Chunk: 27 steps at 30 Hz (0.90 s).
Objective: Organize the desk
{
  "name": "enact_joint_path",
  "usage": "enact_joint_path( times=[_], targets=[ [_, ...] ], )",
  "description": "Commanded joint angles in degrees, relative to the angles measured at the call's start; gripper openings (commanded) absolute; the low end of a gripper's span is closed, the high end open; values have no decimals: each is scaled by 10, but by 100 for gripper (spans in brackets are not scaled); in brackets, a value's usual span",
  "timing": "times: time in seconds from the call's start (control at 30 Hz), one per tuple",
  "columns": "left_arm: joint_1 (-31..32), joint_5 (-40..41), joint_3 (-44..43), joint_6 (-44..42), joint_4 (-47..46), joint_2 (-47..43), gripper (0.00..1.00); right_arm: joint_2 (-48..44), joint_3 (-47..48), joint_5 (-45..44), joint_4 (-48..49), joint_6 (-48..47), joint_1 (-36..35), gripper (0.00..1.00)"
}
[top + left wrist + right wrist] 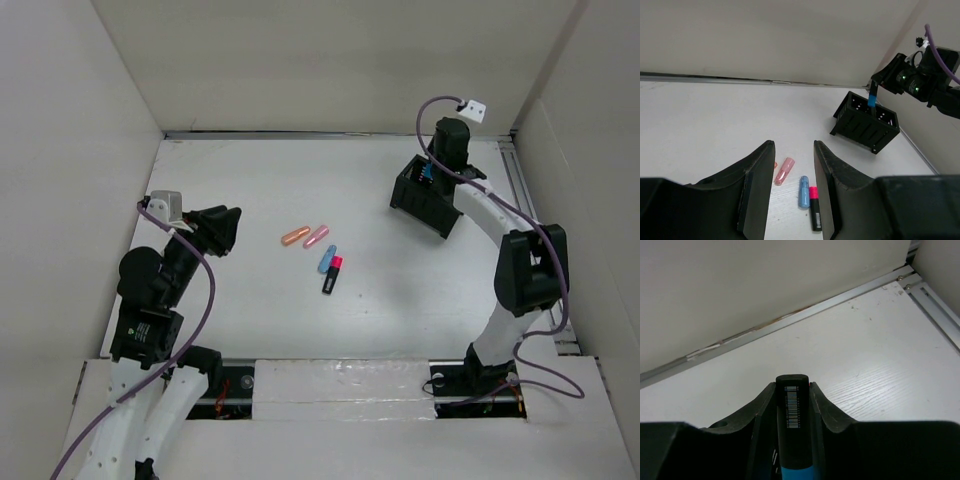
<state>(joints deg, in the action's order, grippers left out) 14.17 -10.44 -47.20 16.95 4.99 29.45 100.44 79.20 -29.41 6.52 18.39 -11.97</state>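
The desk (250,170) spreads under both arms, boxed in by white wall panels (60,120) on three sides, with a metal rail (790,317) where the far panel meets it.

A black slotted organizer (428,198) stands directly under the right gripper (430,172), near the far right corner of the desk. That gripper's fingers are closed tight on a black barcoded marker (792,440) with a blue cap, held upright. From the left wrist view, the marker's lower end is inside the organizer, though which slot I cannot tell.

The left gripper (793,150) hangs above the desk's left side, its jaws parted moderately wide with nothing between them. Ahead of it and slightly to its right lie four small pens, close together on bare desk: an orange one (294,237), a pink one (784,171) just beside it, then a light blue one (803,191) and a black one with a pink band (814,207) touching or nearly so. Nothing lies between this gripper and the pens.
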Motion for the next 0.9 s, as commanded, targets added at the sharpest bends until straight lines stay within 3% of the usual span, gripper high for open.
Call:
enact_joint_path(
  times=[0.0, 0.63, 0.73, 0.87],
  targets=[
    [2, 8, 2, -9, -21, 2, 33, 11, 24, -48, 61, -48, -9, 11],
    [2, 6, 0, -10, -19, 10, 33, 52, -39, -111, 116, -73, -65, 20],
    [2, 2, 1, -10, -21, 10, 33, 41, -43, -110, 116, -78, -70, 41],
    [2, 4, -1, -10, -17, 14, 33, 27, -29, -105, 99, -78, -70, 44]
  ],
)
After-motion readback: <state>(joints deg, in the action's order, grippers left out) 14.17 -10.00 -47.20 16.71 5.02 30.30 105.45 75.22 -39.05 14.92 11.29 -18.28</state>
